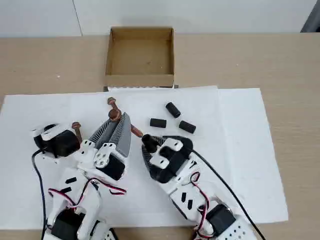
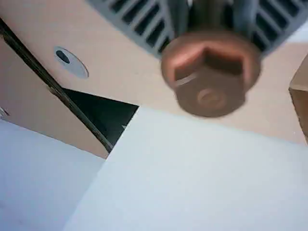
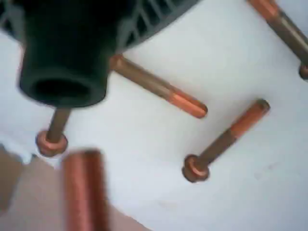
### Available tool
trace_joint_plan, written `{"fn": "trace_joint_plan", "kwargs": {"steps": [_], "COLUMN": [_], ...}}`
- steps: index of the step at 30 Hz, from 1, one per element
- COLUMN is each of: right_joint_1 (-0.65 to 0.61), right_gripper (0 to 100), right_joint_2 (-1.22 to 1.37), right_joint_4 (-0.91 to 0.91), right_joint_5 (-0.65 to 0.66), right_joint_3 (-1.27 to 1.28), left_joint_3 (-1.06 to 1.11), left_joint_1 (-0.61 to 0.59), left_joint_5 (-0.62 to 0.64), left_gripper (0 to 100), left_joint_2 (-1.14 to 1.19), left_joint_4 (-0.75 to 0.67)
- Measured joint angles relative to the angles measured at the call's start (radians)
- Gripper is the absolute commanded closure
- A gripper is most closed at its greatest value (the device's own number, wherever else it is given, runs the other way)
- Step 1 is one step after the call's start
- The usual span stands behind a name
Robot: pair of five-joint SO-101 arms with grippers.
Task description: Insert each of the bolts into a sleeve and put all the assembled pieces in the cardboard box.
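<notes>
My left gripper [image 1: 116, 122] is shut on a copper bolt [image 1: 114, 115], which it holds head-forward above the white paper; the left wrist view has the hex head [image 2: 210, 72] close up between the grey fingers [image 2: 139, 24]. Just to its right, my right gripper [image 1: 148, 143] is shut on a black sleeve [image 1: 148, 141], whose open bore [image 3: 62, 86] faces outward. Loose bolts lie on the paper near both grippers [image 1: 111, 102] [image 1: 76, 130] [image 1: 136, 131]. Three more black sleeves [image 1: 173, 109] [image 1: 158, 122] [image 1: 187, 127] lie to the right. The cardboard box [image 1: 108, 55] stands at the back.
A white paper sheet [image 1: 240, 150] covers the near table, with bare wood around it. In the right wrist view several bolts [image 3: 224, 142] [image 3: 159, 86] lie scattered under the held sleeve, and a blurred copper shaft [image 3: 84, 192] sits close by.
</notes>
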Motion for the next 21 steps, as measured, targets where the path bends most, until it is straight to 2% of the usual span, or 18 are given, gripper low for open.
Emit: {"fn": "trace_joint_plan", "kwargs": {"steps": [21], "right_joint_1": [-0.011], "right_gripper": [99.6], "right_joint_2": [-0.006], "right_joint_4": [0.000], "right_joint_5": [0.011], "right_joint_3": [0.000], "left_joint_3": [0.000], "left_joint_1": [0.015], "left_joint_5": [0.000], "left_gripper": [99], "left_joint_2": [0.000], "left_joint_4": [0.058]}}
